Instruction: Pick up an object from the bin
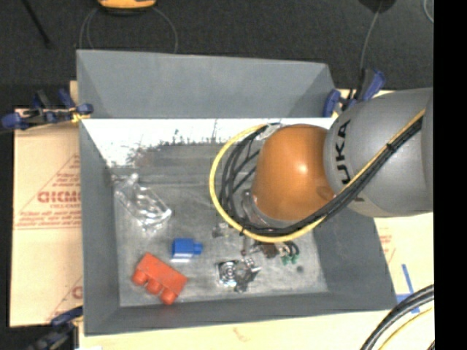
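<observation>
The grey metal bin (96, 232) holds a handful of loose things spread across its floor, none of them heaped. Toward the left of the floor lies a clear plastic piece (141, 204). Below it and to the right sits a small blue block (186, 249), and near the lower left corner lies a red brick (158, 277) with round studs along one side, close to the blue block but apart from it.

The arm (390, 155) comes in from the right of the frame. Its orange cover (292, 173) and looped cables (226, 181) hang over the right half of the floor. The gripper (250, 254) sits low under the cover, at the lower middle of the bin. A shiny metal piece (235, 274) lies just below it in the frame, and whether the two touch is unclear. Whether the pincer is wide or narrow cannot be told. A small green bit (292, 256) lies just to the gripper's right.
</observation>
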Available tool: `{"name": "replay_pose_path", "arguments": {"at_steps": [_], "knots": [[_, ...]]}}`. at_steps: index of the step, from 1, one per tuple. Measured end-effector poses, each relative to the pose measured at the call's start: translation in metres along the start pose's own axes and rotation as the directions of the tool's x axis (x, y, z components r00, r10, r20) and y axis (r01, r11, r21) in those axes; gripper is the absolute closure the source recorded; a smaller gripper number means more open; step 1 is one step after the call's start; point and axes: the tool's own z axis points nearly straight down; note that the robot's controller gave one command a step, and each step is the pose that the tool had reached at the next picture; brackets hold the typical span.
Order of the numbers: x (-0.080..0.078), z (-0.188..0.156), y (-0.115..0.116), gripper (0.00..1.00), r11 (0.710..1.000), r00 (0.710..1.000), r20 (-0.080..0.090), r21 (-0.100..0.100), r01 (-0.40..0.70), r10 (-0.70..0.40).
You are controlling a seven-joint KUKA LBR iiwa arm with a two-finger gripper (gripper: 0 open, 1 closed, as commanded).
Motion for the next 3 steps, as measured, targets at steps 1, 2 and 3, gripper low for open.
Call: {"name": "replay_pose_path", "arguments": {"at_steps": [1,2,3], "knots": [[-0.004,0.078,-0.023,0.0,0.999,0.999,0.007,0.002,-0.034,0.034],[-0.006,0.073,-0.023,1.0,0.999,0.999,0.014,0.004,-0.032,0.032],[0.002,-0.131,-0.033,1.0,1.0,1.0,0.012,0.006,-0.006,0.006]]}}
